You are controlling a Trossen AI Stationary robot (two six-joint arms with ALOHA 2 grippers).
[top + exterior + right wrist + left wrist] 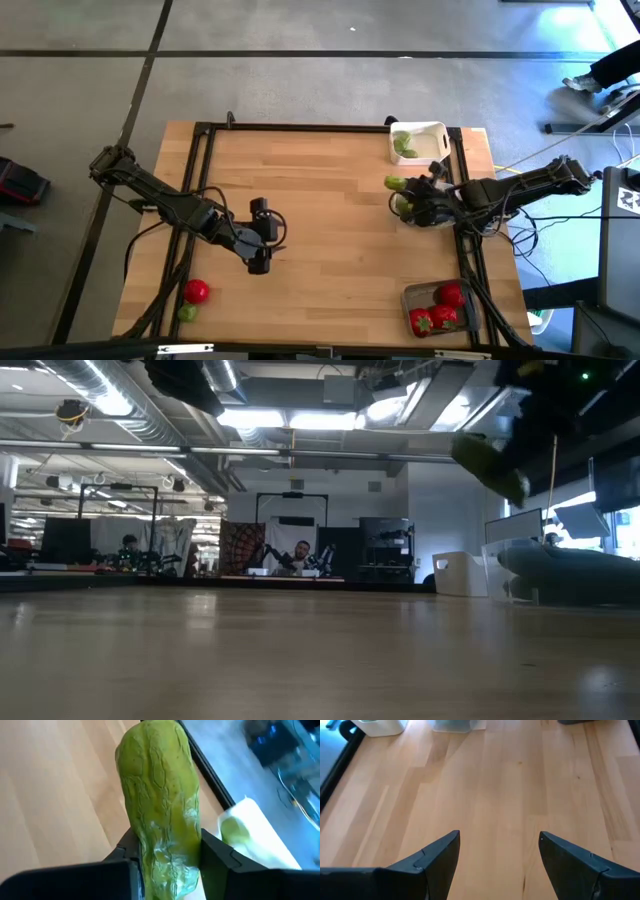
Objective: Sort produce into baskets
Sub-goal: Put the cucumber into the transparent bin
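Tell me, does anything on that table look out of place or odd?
Yes: a round red tomato and a small green piece lie loose near the wooden table's corner, outside any basket. The right pincer holds a wrinkled green pod; nothing looks spilled or broken.

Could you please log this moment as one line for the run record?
right hand: shut on pod, near white basket | left hand: open, empty, over bare table | tomato: unsorted

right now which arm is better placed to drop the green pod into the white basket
The right. Its gripper is shut on the green pod, beside the white basket. The left gripper hangs mid-table, jaws open and empty.
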